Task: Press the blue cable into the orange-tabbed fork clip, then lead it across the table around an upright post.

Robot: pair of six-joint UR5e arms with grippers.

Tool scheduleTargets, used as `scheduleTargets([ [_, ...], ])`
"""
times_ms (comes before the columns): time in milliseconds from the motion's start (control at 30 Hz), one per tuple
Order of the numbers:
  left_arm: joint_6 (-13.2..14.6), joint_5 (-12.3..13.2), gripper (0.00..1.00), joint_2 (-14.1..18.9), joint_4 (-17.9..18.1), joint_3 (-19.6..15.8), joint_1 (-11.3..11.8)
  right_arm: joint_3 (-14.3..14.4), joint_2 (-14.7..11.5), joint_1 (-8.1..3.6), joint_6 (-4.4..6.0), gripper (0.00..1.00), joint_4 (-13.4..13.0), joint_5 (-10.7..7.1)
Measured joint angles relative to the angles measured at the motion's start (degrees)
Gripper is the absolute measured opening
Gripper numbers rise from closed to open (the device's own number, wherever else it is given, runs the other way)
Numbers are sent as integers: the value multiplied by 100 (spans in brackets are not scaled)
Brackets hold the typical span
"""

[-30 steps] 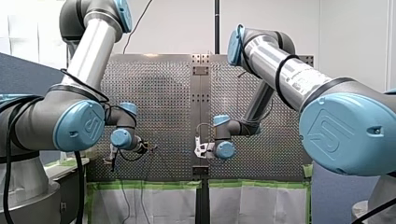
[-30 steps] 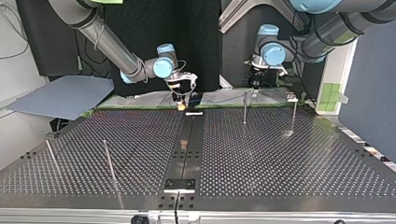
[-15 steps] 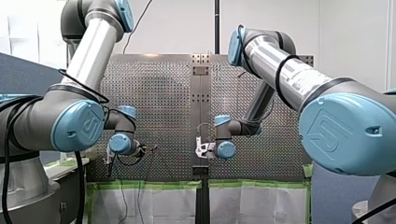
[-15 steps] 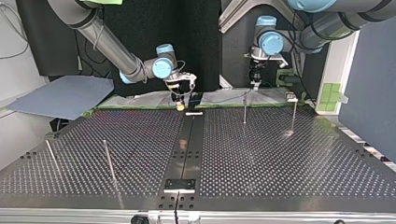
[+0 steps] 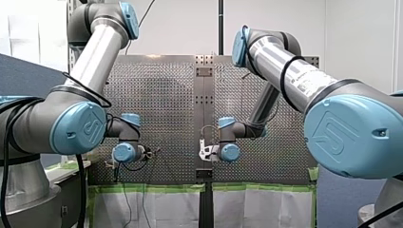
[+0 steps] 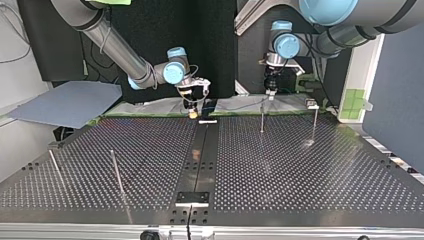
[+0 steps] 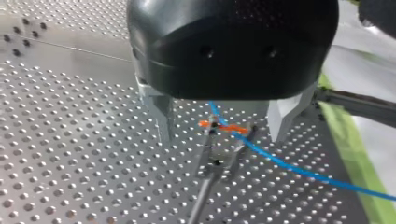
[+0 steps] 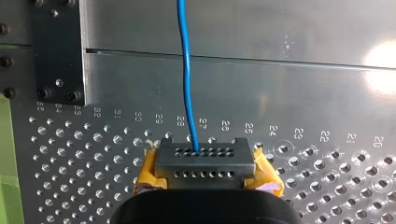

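In the left wrist view my left gripper (image 7: 220, 139) is open, its metal fingers (image 7: 161, 116) standing wide on either side of the orange-tabbed fork clip (image 7: 205, 124). The blue cable (image 7: 289, 167) lies across that clip and trails away over the table. The right wrist view shows my right gripper (image 8: 208, 173) shut, yellow pads (image 8: 148, 171) clamping a grey connector block (image 8: 205, 161). The blue cable (image 8: 186, 84) runs straight ahead out of the block. In the top view my left gripper (image 6: 270, 92) hangs at the far edge right of centre, my right gripper (image 6: 192, 111) near the middle.
Upright posts stand on the perforated table (image 6: 300, 175): two at the top view's far right (image 6: 261, 119) (image 6: 315, 122), two thin ones at its near left (image 6: 116, 172) (image 6: 54, 167). A grey board (image 6: 65, 102) lies beyond the table's left corner.
My left arm's wrist has turned and shifted a little toward the top view's left, above the clip. My right arm has not moved.
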Motion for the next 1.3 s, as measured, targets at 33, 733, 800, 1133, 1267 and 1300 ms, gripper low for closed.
scheduleTargets([
  [33, -2, 4, 100, -9, 14, 18, -6, 0, 0, -1, 0, 0, 0, 0],
  [733, -5, -50, 100, -301, 95, 135, -157, 0, 1, -18, 0, 0, 38, -4],
  [800, -5, -73, 100, -302, 95, 135, -162, 1, 1, -26, 0, 0, 37, -2],
  [1133, -5, -170, 100, -302, 95, 135, -187, 1, 0, -43, 0, 0, 35, 0],
  [1267, -5, -177, 100, -301, 95, 136, -191, 1, 3, -49, 0, 0, 34, 0],
  [1300, -5, -178, 100, -301, 95, 136, -191, 1, 3, -50, 0, 0, 33, 0],
])
